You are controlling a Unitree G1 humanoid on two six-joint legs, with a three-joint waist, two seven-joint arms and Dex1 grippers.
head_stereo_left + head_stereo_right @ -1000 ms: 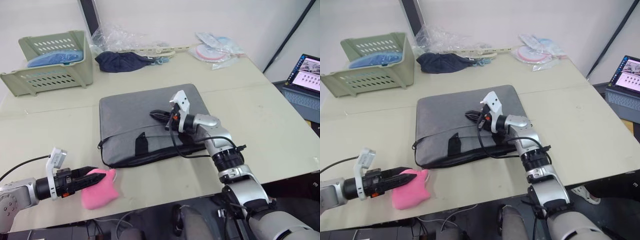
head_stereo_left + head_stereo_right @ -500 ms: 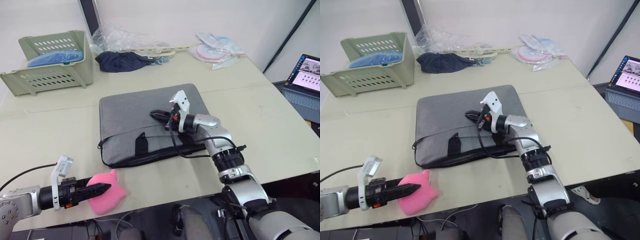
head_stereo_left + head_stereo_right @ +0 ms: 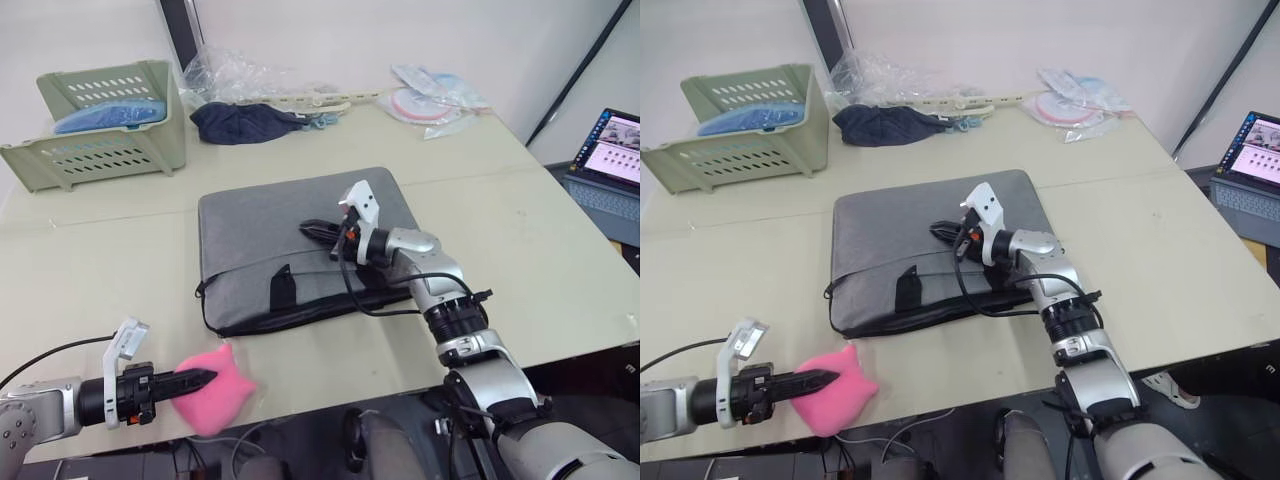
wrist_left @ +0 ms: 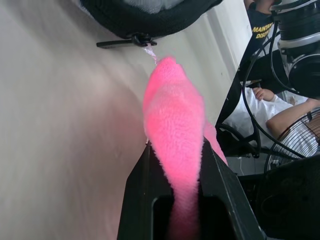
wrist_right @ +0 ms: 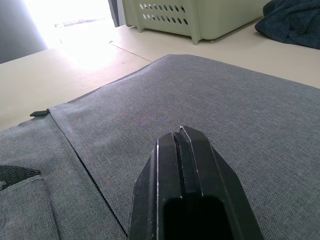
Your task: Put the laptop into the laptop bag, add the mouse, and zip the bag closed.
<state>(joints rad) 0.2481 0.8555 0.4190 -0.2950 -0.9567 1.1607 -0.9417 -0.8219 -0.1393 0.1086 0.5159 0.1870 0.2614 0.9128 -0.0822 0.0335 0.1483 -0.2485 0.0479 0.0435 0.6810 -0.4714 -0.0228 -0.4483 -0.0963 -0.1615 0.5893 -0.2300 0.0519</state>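
Laptop bag (image 3: 300,245) laid flat mid-surface (image 3: 100,260), right gripper (image 3: 312,229) fingers pressed together upon it, pink charm (image 3: 215,377) pinched by left gripper (image 3: 198,379) at near edge, apparently tethered to bag.

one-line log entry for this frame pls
left gripper: shut on pink charm, near table edge | right gripper: shut, over laptop bag

The grey bag (image 3: 290,245) lay flat on the table, its black zip edge and strap handle toward the near side. Its pink charm (image 3: 215,385) was pulled out toward the table's near edge.
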